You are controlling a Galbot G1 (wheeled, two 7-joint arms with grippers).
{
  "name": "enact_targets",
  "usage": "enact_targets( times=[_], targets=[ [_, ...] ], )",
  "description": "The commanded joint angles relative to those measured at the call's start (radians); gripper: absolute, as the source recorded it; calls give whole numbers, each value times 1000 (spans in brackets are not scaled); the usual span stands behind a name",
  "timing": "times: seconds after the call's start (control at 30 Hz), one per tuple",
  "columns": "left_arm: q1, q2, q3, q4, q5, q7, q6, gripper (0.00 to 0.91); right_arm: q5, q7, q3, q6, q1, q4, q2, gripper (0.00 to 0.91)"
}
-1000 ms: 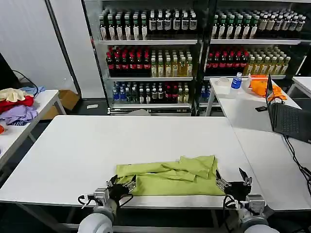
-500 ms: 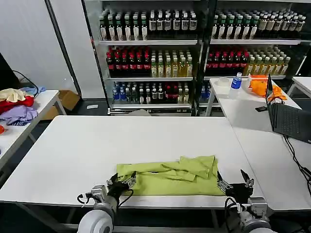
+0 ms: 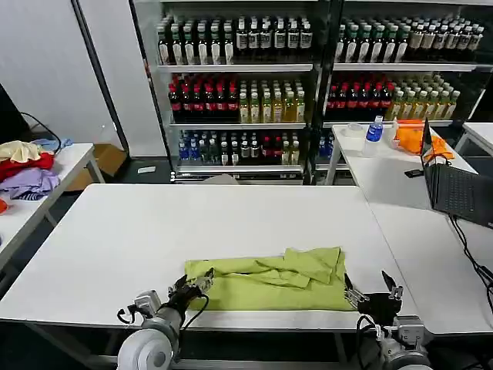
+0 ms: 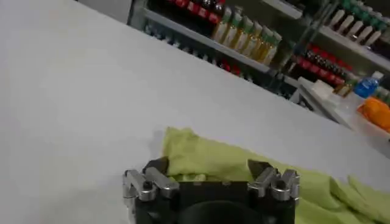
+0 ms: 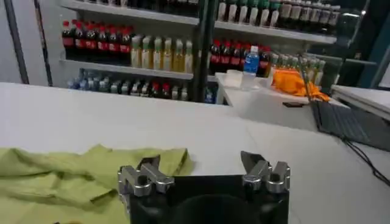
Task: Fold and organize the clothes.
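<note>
The T-shirt (image 3: pixel 266 280) lies partly folded near the front edge of the desk (image 3: pixel 139 231), its long axis running along that edge. It looks light, soft and limp, so it is best pinched at its end hems or corners. The left gripper (image 3: pixel 190 290) sits spread at its left end, the right gripper (image 3: pixel 371 287) spread just off its right end.

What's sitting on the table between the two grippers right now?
The folded lime T-shirt, in the head view: left gripper at its near-left corner, right gripper off its right edge.
</note>
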Motion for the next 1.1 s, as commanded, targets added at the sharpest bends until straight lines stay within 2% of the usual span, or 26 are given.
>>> enact_targets(
  times=[0.03,0.53,0.77,0.9,1.1],
  targets=[
    [2,-4,-10,-8,24,-41,-40,907,-1,-1,0,0,0,1,2,907],
    [32,0,-15,-105,45,-23,-108,907,-1,-2,0,-2,4,-3,7,907],
    [18,5,19,-38,91,-34,-37,907,-2,-3,7,-1,-3,1,7,907],
    [-13,-2,30,21,130,-38,-34,907,-3,-3,10,-1,-10,4,7,907],
    [-20,-8,35,19,132,-41,-31,907,-2,-4,17,0,-12,7,6,907]
  ],
)
